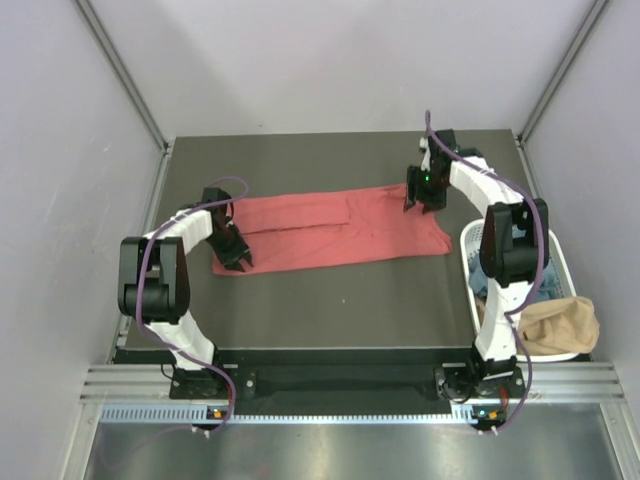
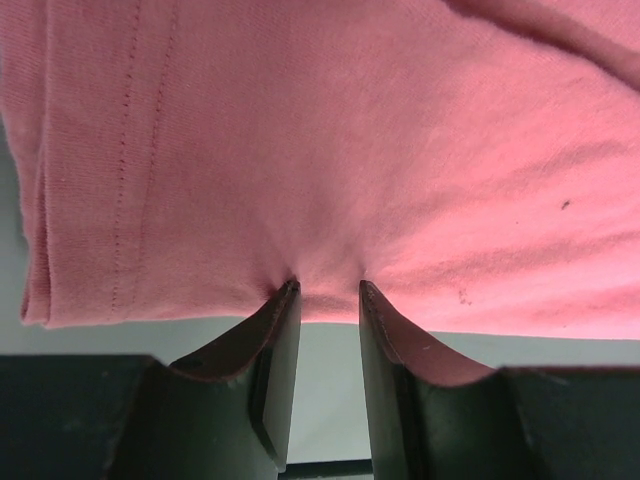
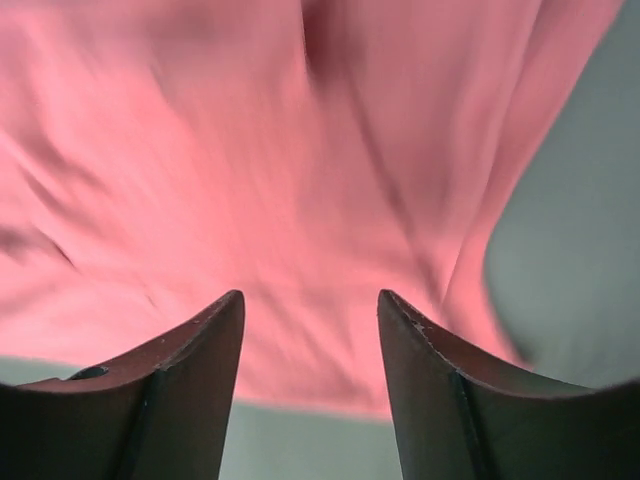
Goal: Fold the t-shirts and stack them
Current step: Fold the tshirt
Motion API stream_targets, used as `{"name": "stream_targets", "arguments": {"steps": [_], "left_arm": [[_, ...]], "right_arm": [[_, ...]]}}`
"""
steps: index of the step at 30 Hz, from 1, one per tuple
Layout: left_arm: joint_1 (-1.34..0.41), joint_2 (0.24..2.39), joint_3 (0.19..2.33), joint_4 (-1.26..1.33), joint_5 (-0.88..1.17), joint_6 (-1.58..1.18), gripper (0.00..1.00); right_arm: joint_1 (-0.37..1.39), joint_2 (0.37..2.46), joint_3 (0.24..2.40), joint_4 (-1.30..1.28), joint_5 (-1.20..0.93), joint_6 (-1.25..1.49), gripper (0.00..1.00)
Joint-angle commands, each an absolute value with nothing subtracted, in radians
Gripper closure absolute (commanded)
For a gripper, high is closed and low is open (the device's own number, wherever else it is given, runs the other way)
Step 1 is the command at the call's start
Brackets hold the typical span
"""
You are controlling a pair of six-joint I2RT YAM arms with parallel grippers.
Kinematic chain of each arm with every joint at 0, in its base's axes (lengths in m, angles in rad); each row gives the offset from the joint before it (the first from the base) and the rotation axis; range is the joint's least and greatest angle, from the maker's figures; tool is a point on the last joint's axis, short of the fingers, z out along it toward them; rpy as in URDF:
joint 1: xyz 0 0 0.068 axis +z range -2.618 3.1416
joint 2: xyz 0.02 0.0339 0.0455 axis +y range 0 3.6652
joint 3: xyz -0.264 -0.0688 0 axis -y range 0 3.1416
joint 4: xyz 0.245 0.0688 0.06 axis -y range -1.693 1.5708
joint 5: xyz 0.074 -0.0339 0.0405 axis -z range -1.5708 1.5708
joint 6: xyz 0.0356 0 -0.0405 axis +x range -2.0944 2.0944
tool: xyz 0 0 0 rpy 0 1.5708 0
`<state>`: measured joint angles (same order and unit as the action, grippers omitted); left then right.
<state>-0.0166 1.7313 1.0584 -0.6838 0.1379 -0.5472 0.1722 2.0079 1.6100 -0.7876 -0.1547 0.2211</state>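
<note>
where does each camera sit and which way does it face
top external: above and behind the bases, looking down on the table; the left arm and right arm show whole.
left wrist: on the left wrist, looking forward past the left gripper, which stands part open over the coral-red t-shirt near its edge.
right wrist: on the right wrist, looking at the same shirt, blurred; the right gripper stands open.
shared: all three show the coral-red t-shirt.

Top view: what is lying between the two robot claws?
The coral-red t-shirt fills the whole gap. It runs from the left gripper, which is part open over one end, to the open right gripper over the other end. The top view shows it.
</note>
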Motion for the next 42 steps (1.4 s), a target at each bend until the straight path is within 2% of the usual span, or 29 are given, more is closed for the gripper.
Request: {"name": "stream_targets", "arguments": {"steps": [1,6,10,25,35,42], "left_arm": [[-0.008,1.678,1.057,-0.766,0.132,-0.506,0.64],[-0.006,1.585,1.054,-0.686,0.244,-0.466,0.63],[-0.012,1.565,1.066,-0.698,0.268,-0.468,0.62],[-0.014,1.546,1.068,-0.727,0.259,-0.474,0.62],[-0.014,1.537,1.055,-0.735,0.255,-0.479,0.62],[-0.014,1.552,1.052,-0.73,0.261,-0.486,0.62]], "right_arm": [[0.141,2.088,1.799,-0.747,-0.202,0.239,0.43],[0.127,2.218,1.948,-0.689,-0.31,0.225,0.42],[0.115,2.275,1.974,-0.628,-0.428,0.27,0.43],[0.107,2.355,1.97,-0.522,-0.545,0.287,0.45],[0.068,2.324,1.962,-0.523,-0.511,0.249,0.44],[0.069,2.345,1.98,-0.511,-0.56,0.259,0.44]]}}
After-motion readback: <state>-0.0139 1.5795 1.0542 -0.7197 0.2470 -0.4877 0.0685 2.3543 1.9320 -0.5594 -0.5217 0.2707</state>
